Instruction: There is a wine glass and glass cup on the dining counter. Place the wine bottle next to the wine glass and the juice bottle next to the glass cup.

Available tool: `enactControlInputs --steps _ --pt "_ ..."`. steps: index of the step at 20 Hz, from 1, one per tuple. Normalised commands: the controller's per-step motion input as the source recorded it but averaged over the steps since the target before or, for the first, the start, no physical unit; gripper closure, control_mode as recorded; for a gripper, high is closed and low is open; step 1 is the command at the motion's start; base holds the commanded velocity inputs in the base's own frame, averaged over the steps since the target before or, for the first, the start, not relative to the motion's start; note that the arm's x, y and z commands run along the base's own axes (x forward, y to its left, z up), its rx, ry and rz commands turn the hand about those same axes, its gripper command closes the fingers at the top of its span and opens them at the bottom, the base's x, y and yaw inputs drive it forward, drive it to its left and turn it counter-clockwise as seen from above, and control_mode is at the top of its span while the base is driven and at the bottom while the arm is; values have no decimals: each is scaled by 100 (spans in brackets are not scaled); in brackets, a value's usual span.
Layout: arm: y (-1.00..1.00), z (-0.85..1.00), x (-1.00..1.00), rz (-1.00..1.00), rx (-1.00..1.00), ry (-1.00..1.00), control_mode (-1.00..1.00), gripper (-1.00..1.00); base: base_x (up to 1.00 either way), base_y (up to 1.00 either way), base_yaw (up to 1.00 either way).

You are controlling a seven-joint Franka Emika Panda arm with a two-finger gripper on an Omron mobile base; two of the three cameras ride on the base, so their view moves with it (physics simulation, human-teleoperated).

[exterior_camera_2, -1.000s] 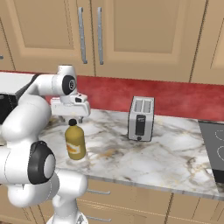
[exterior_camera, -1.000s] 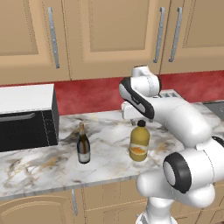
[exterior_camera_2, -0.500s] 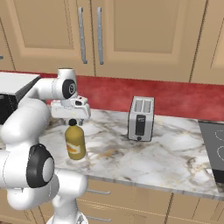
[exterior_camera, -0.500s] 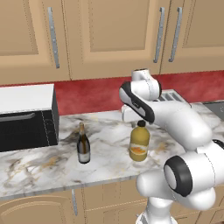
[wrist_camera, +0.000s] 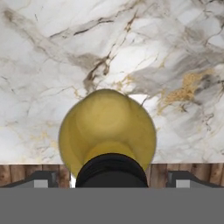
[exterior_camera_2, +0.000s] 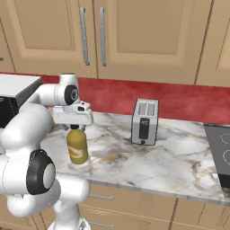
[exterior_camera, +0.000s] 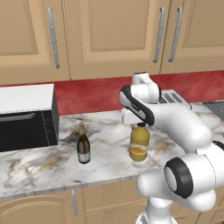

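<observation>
from my station, reading the left base view left to right: a black-and-white microwave (exterior_camera: 26, 116) sits at the far left of the marble counter (exterior_camera: 43, 164); the wine bottle (exterior_camera: 83, 145) stands upright to its right, well apart from the arm; next comes the juice bottle (exterior_camera: 139, 143), upright near the counter's front edge; the gripper (exterior_camera: 139, 123) hangs directly over its black cap; a toaster (exterior_camera: 174, 97) stands behind the arm against the red backsplash (exterior_camera: 92, 92); in the right base view i see the juice bottle (exterior_camera_2: 77, 146) under the hand, the toaster (exterior_camera_2: 144, 121) to its right, a cooktop (exterior_camera_2: 221, 150) at the far right; in the hand view the fingertips (wrist_camera: 38, 180) stand apart, one on each side of the cap, not touching the juice bottle (wrist_camera: 107, 127); the jaws are spread and hold nothing.
</observation>
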Motion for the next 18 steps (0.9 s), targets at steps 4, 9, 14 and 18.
enactControlInputs --steps 4,9,14,18 --pt "0 -18 5 0 0 0 -100 100 0 0 0" --pt "0 -7 1 0 0 0 -100 100 0 0 0" --pt "3 20 -20 0 0 -11 -100 100 0 0 0" --pt "3 46 -38 0 0 -16 -100 100 0 0 0"
